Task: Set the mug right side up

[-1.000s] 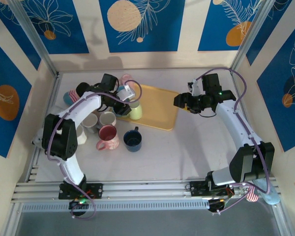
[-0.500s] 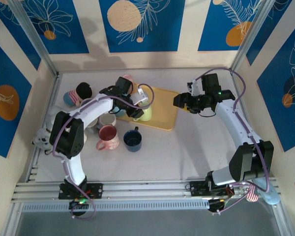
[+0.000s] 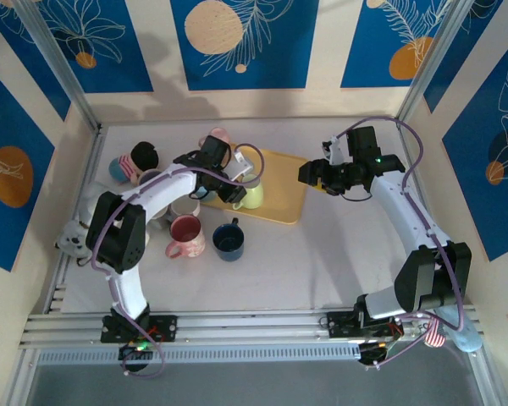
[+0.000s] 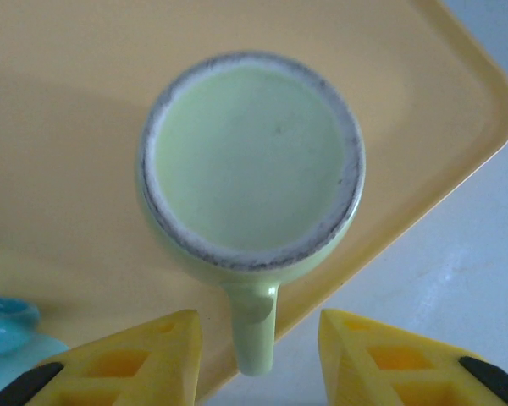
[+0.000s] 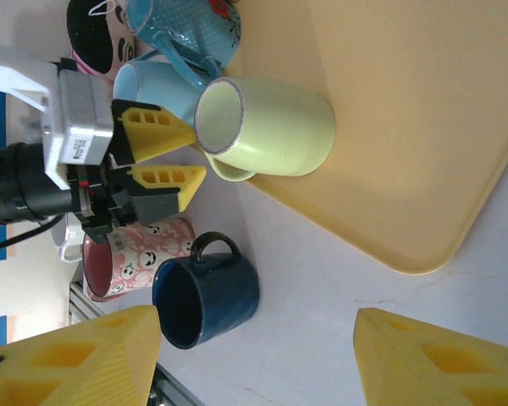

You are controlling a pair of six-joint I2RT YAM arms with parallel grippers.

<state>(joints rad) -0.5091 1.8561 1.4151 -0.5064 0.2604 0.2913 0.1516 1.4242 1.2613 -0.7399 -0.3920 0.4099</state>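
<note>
Top external view: the light green mug stands on the near left part of the yellow tray. It is a little further right than a second ago, when it was close under the left gripper by the tray's left corner. Since half a second ago it has not shifted. The left arm now reaches further over the tray than it did a second ago. The right gripper hangs past the tray's far right corner, where it was a second ago.

In the left wrist view the mug is upside down, its speckled foot ring and pale underside facing the camera. It stands on the tray close to the edge, beside the white tabletop. Its handle points back between the two yellow fingers. The jaws are partly open, with a gap on each side of the handle, gripping nothing.

In the right wrist view the left gripper sits just beside the mug's upturned base. A navy mug and a pink mug stand on the tabletop near the tray. The right jaws are spread wide and empty.
</note>
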